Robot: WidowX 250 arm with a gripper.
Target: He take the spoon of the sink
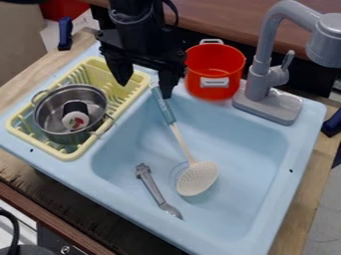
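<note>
Dish rack: the yellow rack (pixel 67 154) sits on the left side of the blue sink (pixel 253 149).
Metal pot: in the rack, the pot (pixel 51 118) contains a dark item with a round white-and-red end (pixel 75 120).
Hand: the black hand (pixel 145 90) hangs over the sink's back edge, fingers wide apart, gripping nothing.
Small spoon: the metal spoon (pixel 154 188) lies in the basin, bowl toward the front.
Slotted spoon: the pale head (pixel 198 178) rests in the basin; the blue handle (pixel 163 107) slants up to the back rim, its end between the fingertips in view; contact unclear.
Red pot: the pot with white handles (pixel 230 67) stands on the back rim.
Faucet: the grey faucet (pixel 256 82) stands right of it.
</note>
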